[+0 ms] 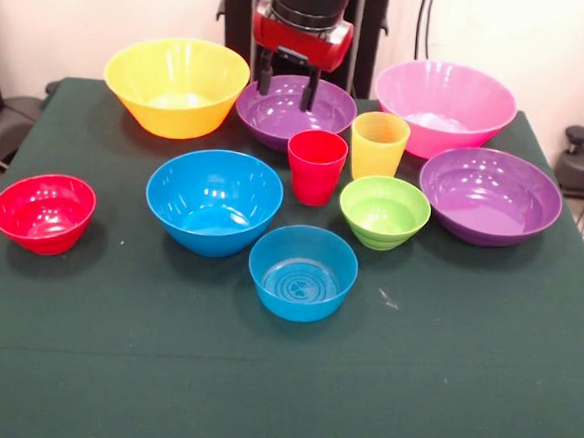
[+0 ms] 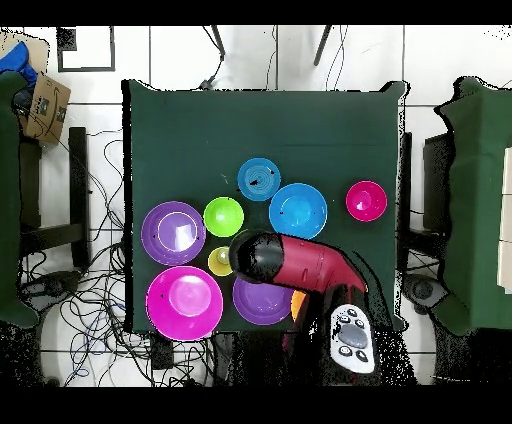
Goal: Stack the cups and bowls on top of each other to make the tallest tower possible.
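Observation:
All pieces stand apart on the green table (image 1: 480, 393); no tower stands. The red cup (image 1: 316, 167) and yellow cup (image 1: 378, 145) are upright side by side at the middle. Around them are the large yellow bowl (image 1: 176, 86), large pink bowl (image 1: 445, 104), a far purple bowl (image 1: 332, 112), a right purple bowl (image 1: 489, 196), the medium blue bowl (image 1: 213, 201), small blue bowl (image 1: 302, 273), lime green bowl (image 1: 384, 211) and small red bowl (image 1: 43, 212). My gripper (image 1: 286, 86) is open and empty, hanging over the far purple bowl, just behind the red cup.
In the overhead view the red arm (image 2: 300, 262) covers the red cup and most of the yellow bowl (image 2: 298, 305). The yellow cup (image 2: 220, 261) shows beside it. The table's front quarter (image 2: 300, 120) holds no objects. Cables and chairs surround the table.

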